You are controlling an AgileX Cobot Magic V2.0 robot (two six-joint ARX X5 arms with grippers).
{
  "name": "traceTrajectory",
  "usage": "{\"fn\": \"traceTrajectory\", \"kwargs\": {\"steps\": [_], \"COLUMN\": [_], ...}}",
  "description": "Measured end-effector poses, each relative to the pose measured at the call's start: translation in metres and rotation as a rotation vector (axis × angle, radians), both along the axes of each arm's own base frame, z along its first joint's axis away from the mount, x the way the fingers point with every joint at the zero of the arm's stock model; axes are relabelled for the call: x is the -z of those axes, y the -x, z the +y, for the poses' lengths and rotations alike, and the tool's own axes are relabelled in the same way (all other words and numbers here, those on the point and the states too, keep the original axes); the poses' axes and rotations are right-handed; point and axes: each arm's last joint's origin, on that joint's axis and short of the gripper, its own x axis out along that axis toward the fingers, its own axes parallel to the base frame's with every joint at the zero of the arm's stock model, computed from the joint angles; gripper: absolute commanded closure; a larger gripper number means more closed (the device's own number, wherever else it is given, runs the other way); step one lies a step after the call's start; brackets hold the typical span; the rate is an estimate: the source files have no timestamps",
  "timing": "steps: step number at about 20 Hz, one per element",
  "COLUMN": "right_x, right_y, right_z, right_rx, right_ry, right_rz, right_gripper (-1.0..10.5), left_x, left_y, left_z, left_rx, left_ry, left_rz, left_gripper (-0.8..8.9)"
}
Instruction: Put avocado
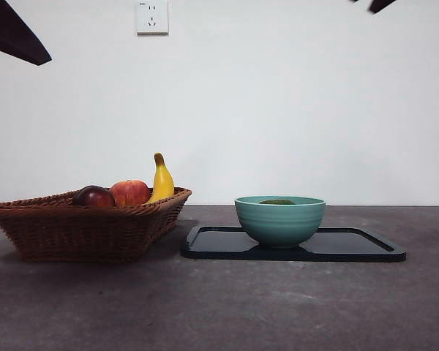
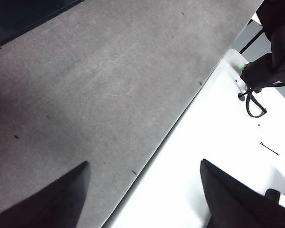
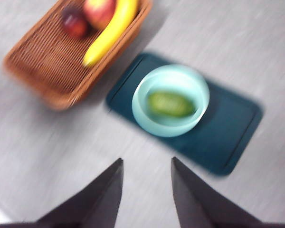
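Your right pincer hung empty high above the grey desk, jaws narrowly parted; ahead of it the dark green egg-shaped avocado lay inside the teal ceramic bowl on the dark rectangular tray; your left pincer gaped wide, empty, over the desk's edge, well apart from the avocado.
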Motion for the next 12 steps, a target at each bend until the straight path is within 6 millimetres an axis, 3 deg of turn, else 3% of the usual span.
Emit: {"fn": "traceTrajectory", "kwargs": {"steps": [5, 9, 12], "right_x": [0.037, 0.061, 0.064], "right_y": [0.071, 0.099, 0.106], "right_z": [-0.016, -0.027, -0.032], "right_rx": [-0.103, -0.097, -0.089], "right_ry": [-0.084, -0.121, -0.142], "right_rz": [0.019, 0.028, 0.012], "right_gripper": [7.8, 7.8, 7.8], "left_x": [0.000, 0.000, 0.000], "left_y": [0.000, 0.000, 0.000], "left_z": [0.000, 0.000, 0.000], "left_rx": [0.000, 0.000, 0.000], "left_ry": [0.000, 0.000, 0.000], "left_rz": [0.000, 0.000, 0.000], "left_gripper": [4.41, 4.41, 4.41]}}
